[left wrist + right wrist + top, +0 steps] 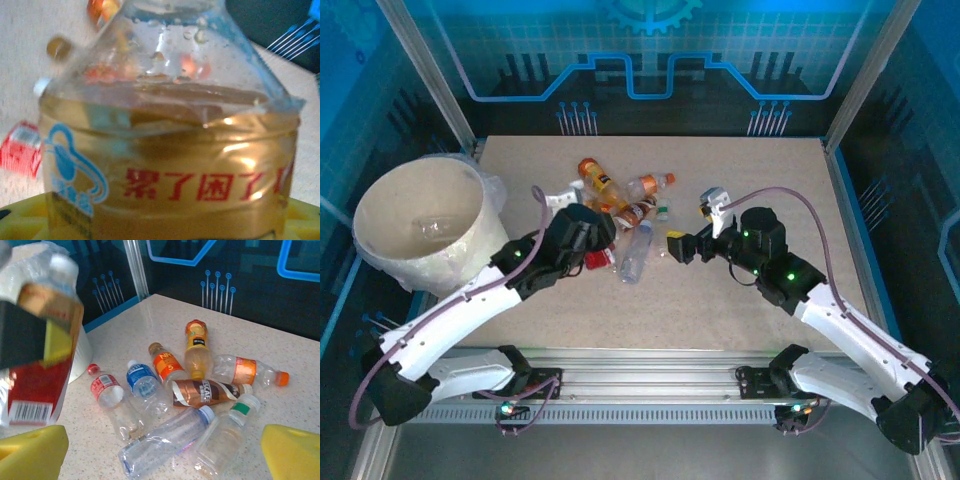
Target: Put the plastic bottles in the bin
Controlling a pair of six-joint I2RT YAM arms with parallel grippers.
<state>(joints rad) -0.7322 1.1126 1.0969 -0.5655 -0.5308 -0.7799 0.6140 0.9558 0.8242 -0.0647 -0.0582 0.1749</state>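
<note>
Bin (420, 225): far left of the table (740, 320), mouth upward, well apart from the heap of bottles. The left arm (470, 305) reaches to the left edge of that heap. The left jaws are drawn partly together and pinch a gold-labelled bottle (165, 165) across its body, with yellow pads (20, 220) at either side of it. In the right wrist view this bottle stands near upright, slightly tilted, white cap (62, 267) uppermost. The bin lies to the left of the held bottle, on the left arm's own side, so that arm is judged the nearer. The carry calls for a leftward swing that clears the lined rim. The other bottles (630, 215) lie flat at table centre, long axes pointing various ways. A clear bottle (165, 442) lies nearest the right jaws, its long axis slanting across the line between them. The right jaws are spread to their widest, holding and touching nothing
</note>
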